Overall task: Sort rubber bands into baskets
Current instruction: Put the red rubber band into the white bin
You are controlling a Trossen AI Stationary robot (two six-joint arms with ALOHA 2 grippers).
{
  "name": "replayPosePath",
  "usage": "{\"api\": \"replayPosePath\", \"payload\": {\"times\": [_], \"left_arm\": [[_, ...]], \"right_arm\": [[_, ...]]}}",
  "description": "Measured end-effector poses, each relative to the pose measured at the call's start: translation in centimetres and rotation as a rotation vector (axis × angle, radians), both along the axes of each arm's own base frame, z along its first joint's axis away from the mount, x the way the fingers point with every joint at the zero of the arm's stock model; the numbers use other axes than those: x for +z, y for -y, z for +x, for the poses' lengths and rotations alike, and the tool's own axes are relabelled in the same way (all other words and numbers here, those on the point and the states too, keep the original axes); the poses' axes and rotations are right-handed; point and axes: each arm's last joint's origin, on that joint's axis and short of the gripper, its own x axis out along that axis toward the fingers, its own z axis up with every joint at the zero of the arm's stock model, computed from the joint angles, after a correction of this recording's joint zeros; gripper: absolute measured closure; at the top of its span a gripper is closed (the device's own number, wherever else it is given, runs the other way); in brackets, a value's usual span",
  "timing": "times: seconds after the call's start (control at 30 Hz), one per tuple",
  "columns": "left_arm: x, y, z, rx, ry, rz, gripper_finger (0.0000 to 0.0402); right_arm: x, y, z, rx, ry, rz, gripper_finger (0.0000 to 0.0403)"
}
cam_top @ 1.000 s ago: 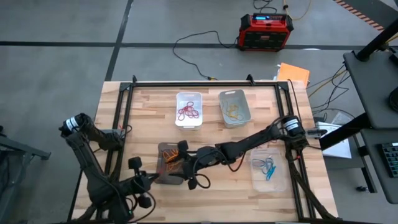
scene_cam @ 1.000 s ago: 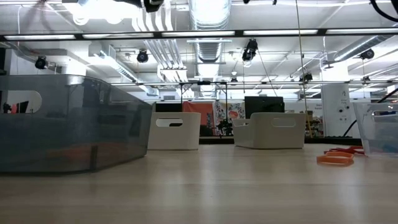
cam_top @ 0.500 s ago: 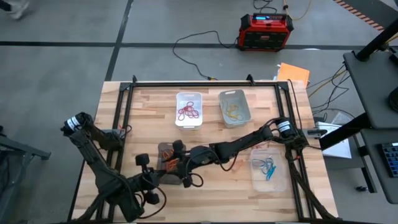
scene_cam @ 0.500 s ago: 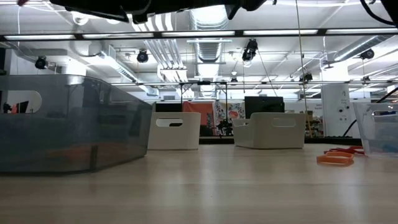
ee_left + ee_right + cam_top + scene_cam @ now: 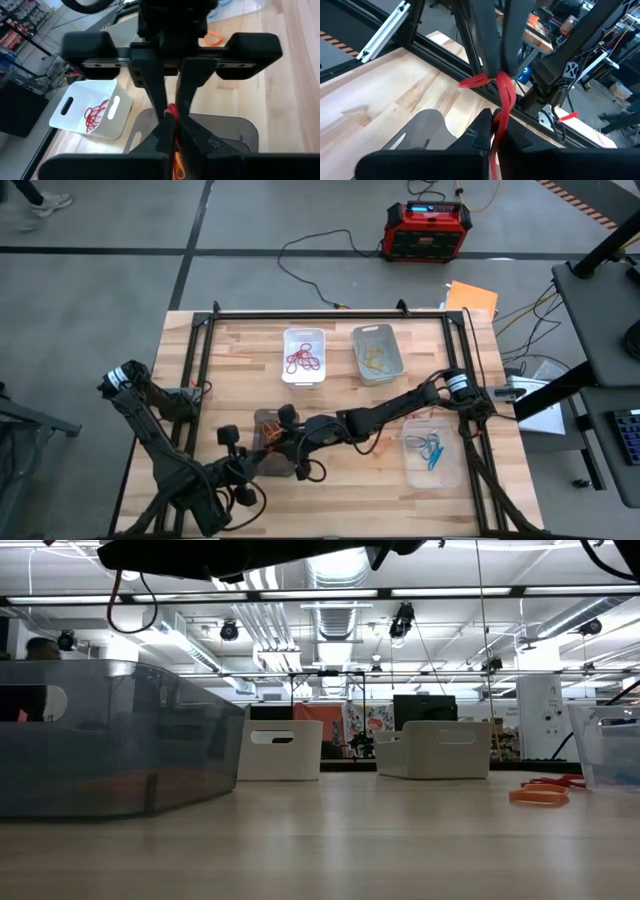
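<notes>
A: Rubber bands first. One thin red elastic loop [image 5: 171,111] is pinched between both grippers at once, above the dark smoky translucent plastic basket [image 5: 270,448] at the near middle of the wooden table [image 5: 340,490].

B: From the left, then?

A: The left gripper [image 5: 170,131] comes in from the near-left corner, its fingers closed tight on one end of the red band. Just to its right, the right gripper [image 5: 494,117] reaches across from the far-right side, jaws also closed on the same red band [image 5: 504,100], which runs stretched between the two pairs of fingertips.

B: So its long axis?

A: It lies along the line from one gripper to the other. Both arms are equally near; neither has a free reach.

B: Where does red belong?

A: I judge the white rectangular plastic basket [image 5: 303,356] at the far side, already holding red bands [image 5: 303,360]. The light grey basket [image 5: 377,353] to its right holds yellowish ones, and the clear basket [image 5: 432,451] at near right holds blue. Orange loose bands [image 5: 538,795] lie on the tabletop.

B: Any writing?

A: None legible, not even on the red-and-black box [image 5: 427,230] on the floor.
</notes>
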Motion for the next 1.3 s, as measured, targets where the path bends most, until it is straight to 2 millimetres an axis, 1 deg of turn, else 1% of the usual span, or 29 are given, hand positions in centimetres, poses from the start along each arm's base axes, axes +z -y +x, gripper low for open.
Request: {"api": "replayPosePath", "payload": {"times": [0.13, 0.33, 0.43, 0.5, 0.57, 0.63, 0.7, 0.8, 0.93, 1.0, 1.07, 1.17, 1.3], "left_arm": [[0.1, -0.3, -0.1, 0.006, -0.005, 0.034, 0.0371], [0.5, -1.2, 0.1, 0.028, -0.005, 0.049, 0.0296], [0.6, -1.8, 0.1, 0.033, -0.039, 0.095, 0.0259], [0.6, -2.3, 0.1, 0.039, -0.060, 0.136, 0.0241], [0.7, -2.7, 0.1, 0.050, -0.058, 0.179, 0.0230], [0.9, -3.2, 0.2, 0.062, -0.054, 0.212, 0.0224], [1.2, -3.8, 0.3, 0.073, -0.058, 0.240, 0.0224], [1.6, -4.6, 0.4, 0.082, -0.063, 0.270, 0.0229], [2.1, -5.7, 0.7, 0.095, -0.079, 0.294, 0.0242], [2.3, -6.3, 0.7, 0.101, -0.088, 0.303, 0.0249], [2.5, -7.0, 0.8, 0.111, -0.091, 0.308, 0.0256], [2.5, -8.0, 1.1, 0.129, -0.083, 0.310, 0.0267], [2.4, -9.2, 1.4, 0.124, -0.074, 0.298, 0.0280]], "right_arm": [[0.3, 0.1, -0.2, 0.000, -0.018, -0.005, 0.0394], [1.9, 0.4, -0.9, -0.005, -0.035, -0.003, 0.0394], [2.9, 1.1, -1.5, -0.020, -0.069, -0.042, 0.0394], [3.6, 2.1, -1.8, -0.078, -0.092, -0.085, 0.0394], [4.4, 3.7, -2.3, -0.149, -0.130, -0.123, 0.0394], [5.3, 5.7, -2.7, -0.201, -0.160, -0.131, 0.0394], [5.8, 8.1, -3.1, -0.259, -0.196, -0.117, 0.0394], [6.1, 12.1, -3.6, -0.357, -0.249, -0.085, 0.0394], [6.3, 17.7, -4.4, -0.471, -0.286, 0.033, 0.0394], [6.1, 20.4, -4.8, -0.477, -0.303, 0.121, 0.0394], [5.6, 22.5, -5.0, -0.463, -0.317, 0.202, 0.0394], [4.5, 24.8, -5.2, -0.468, -0.341, 0.268, 0.0394], [3.5, 26.8, -5.4, -0.524, -0.349, 0.326, 0.0394]]}}
